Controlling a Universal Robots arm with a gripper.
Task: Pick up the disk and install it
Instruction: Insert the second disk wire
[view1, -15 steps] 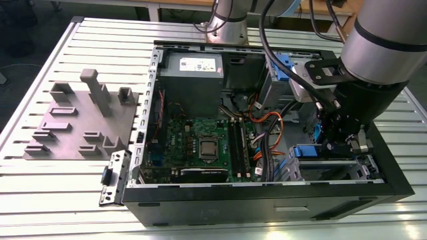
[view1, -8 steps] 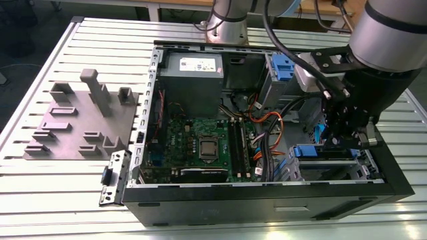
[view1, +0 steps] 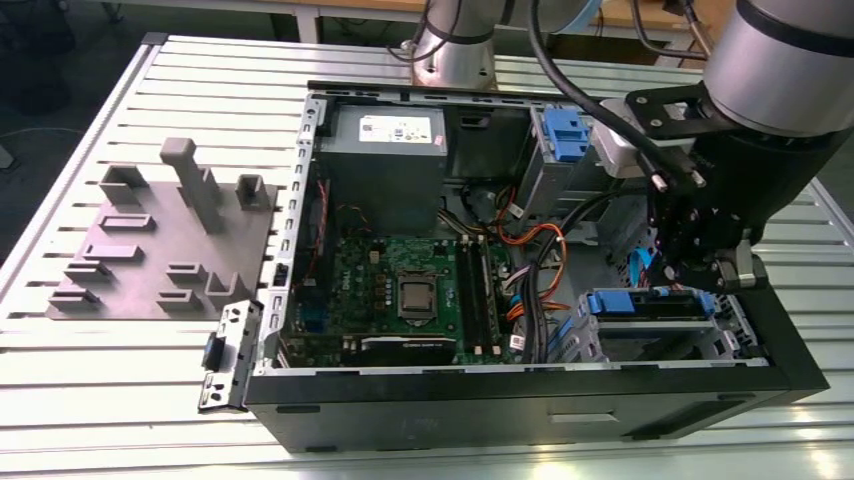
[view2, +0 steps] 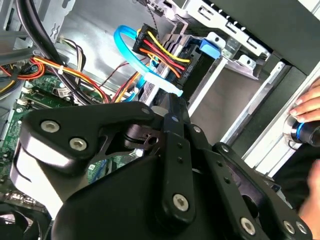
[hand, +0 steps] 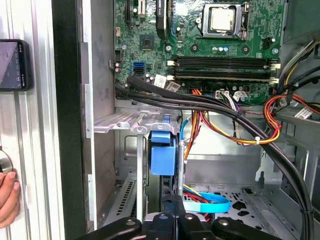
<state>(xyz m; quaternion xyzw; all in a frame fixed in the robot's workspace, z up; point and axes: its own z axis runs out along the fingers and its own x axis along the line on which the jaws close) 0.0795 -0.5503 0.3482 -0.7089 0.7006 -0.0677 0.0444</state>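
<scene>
At the drive cage (view1: 657, 335) on the exterior view's right of the open case (view1: 534, 400), the disk (view1: 649, 303) is seen lying on top, its blue bracket end facing up; whether it is fully latched cannot be told. The hand (view1: 718, 272) is hung just above and beside it, inside the case, not touching it as far as can be seen. In the first wrist view the hand's (hand: 175, 222) fingertips are drawn together with nothing between them, so it is read as closed and empty. The bracket's blue tab (hand: 163, 155) is seen straight ahead of it, with the cable bundle (hand: 210, 107) strung across close by. Handling, as a judgement: the disk is expected to be stiff, dense for its size and shock-sensitive, with smooth metal faces likely to slip. It is best taken across the long side edges on the plastic bracket, which should offer more friction. The label face, the connector end and the thin tab are best avoided. Cable snagging is to be watched for.
</scene>
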